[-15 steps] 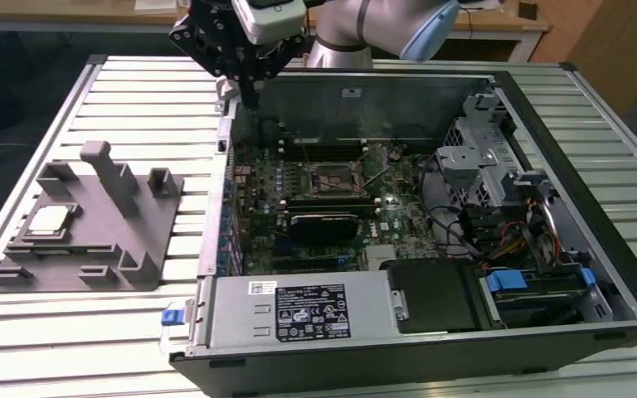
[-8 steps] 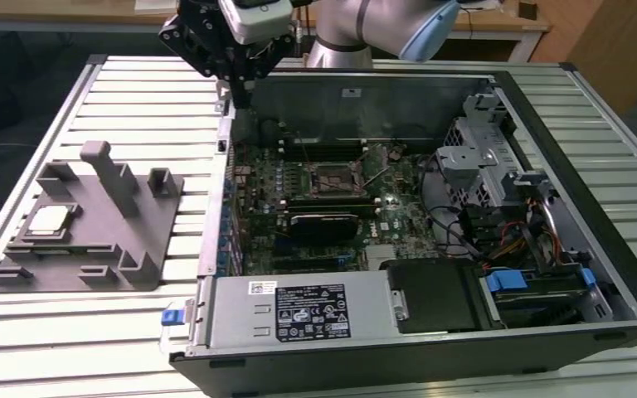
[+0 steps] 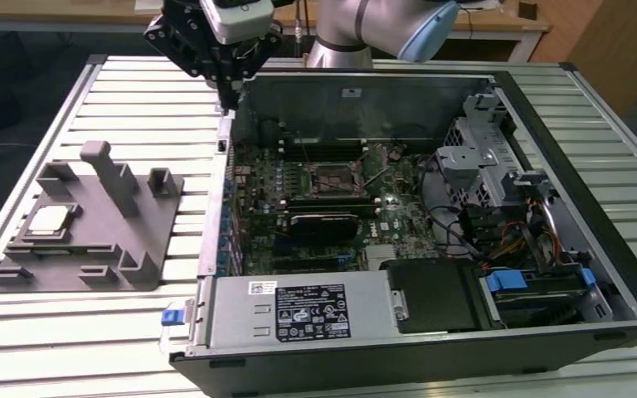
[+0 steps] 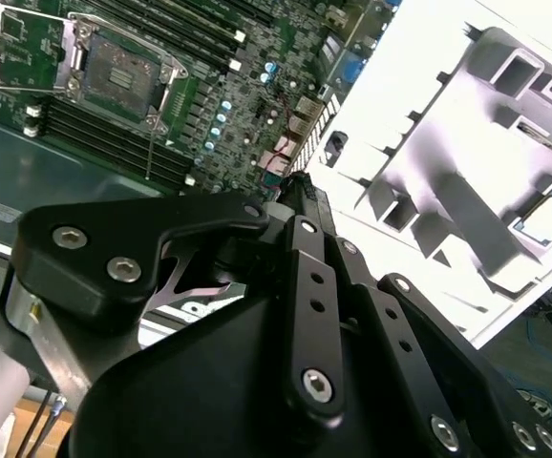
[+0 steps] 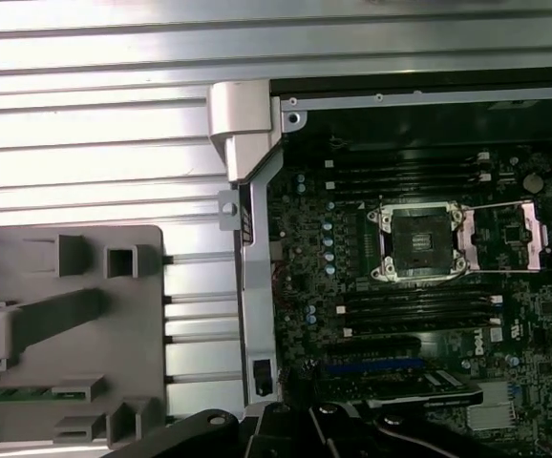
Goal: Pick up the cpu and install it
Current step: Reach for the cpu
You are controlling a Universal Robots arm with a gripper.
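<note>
The cpu [image 3: 51,220] lies flat in a recess of the grey fixture [image 3: 119,240] on the exterior view's left; its silvery top faces up. The second wrist view shows the cpu [image 4: 548,215] as a bright square in the fixture [image 4: 467,181]. My gripper [image 3: 230,101] hangs above the back left corner of the open computer case [image 3: 584,207], well apart from the cpu. Its fingers come together to a point with nothing in them, as my gripper [image 4: 300,183] also shows from the wrist. The motherboard socket [image 3: 330,178] [image 5: 419,243] stands open and empty, its load plate [image 5: 505,234] folded aside.
The case's metal walls rise around the motherboard [image 3: 296,240]. A power supply [image 3: 302,311] sits at the front, drive cages [image 3: 484,157] and cables on the exterior view's right. Upright posts [image 3: 103,170] stand on the fixture. The slatted table [image 3: 109,332] surrounds both.
</note>
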